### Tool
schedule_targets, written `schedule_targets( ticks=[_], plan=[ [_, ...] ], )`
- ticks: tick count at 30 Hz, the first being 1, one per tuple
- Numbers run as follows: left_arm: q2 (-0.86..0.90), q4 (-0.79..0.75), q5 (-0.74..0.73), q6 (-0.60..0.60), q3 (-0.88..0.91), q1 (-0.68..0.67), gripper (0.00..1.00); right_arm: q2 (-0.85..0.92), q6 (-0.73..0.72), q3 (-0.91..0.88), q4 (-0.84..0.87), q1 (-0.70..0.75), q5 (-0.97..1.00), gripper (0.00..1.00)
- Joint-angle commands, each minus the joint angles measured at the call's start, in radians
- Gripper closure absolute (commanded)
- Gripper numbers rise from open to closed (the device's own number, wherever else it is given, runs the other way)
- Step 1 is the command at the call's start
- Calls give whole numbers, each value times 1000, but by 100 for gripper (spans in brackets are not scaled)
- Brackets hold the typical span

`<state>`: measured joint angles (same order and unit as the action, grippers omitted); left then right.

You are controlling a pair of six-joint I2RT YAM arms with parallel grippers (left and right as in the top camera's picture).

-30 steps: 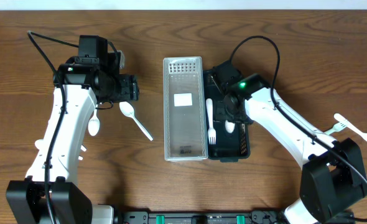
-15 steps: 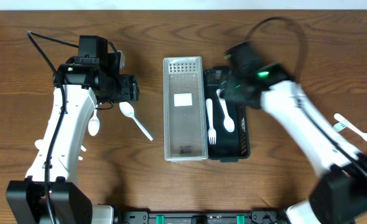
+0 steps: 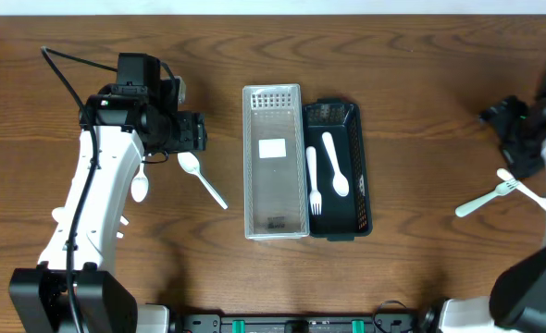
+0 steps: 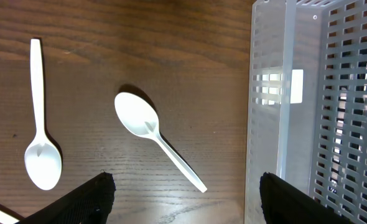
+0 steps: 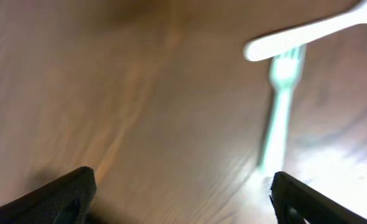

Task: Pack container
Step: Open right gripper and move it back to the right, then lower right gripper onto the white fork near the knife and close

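black plastic tray (image 3: 358, 185) sits mid-frame overhead, just beside clear slotted plastic box (image 3: 273, 199) on its left. packed so far: white plastic fork (image 3: 315, 180) and white plastic spoon (image 3: 335, 166) lie in the tray. still to pack, i judge: loose white spoon (image 3: 202, 178) and another white spoon (image 3: 141, 183) at left of the wooden worktop (image 3: 421, 55), plus white fork (image 3: 525, 185) and pale fork (image 3: 481, 198) at far right. left claw (image 4: 186, 186) spread, empty, near the spoons. right claw (image 5: 182, 186) spread, empty, near the forks. white sticker (image 3: 272, 147) on the box, no writing readable.

Three white plastic spoons (image 3: 197, 172): two on the wood at nine o'clock, one inside the single black plastic tray (image 3: 358, 148). Three white plastic forks (image 3: 312, 176): two at three o'clock. One clear slotted plastic basket (image 3: 273, 190).
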<state>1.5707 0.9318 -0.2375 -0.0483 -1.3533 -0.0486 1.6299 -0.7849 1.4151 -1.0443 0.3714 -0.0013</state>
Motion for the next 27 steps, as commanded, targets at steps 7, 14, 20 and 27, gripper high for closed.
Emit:
schedule_targets(
  ticks=[7, 14, 20, 27],
  plan=[
    [-19, 3, -5, 7, -24, 0, 23, 223, 20, -17, -21, 143, -26, 6],
    [-19, 3, -5, 7, -24, 0, 23, 338, 54, -17, 11, 167, 42, 6],
    [-19, 2, -5, 7, -24, 0, 21, 380, 127, -17, 62, 166, 80, 5],
    [-19, 1, -5, 7, -24, 0, 23, 381, 181, -24, 76, 153, 80, 7]
  ],
)
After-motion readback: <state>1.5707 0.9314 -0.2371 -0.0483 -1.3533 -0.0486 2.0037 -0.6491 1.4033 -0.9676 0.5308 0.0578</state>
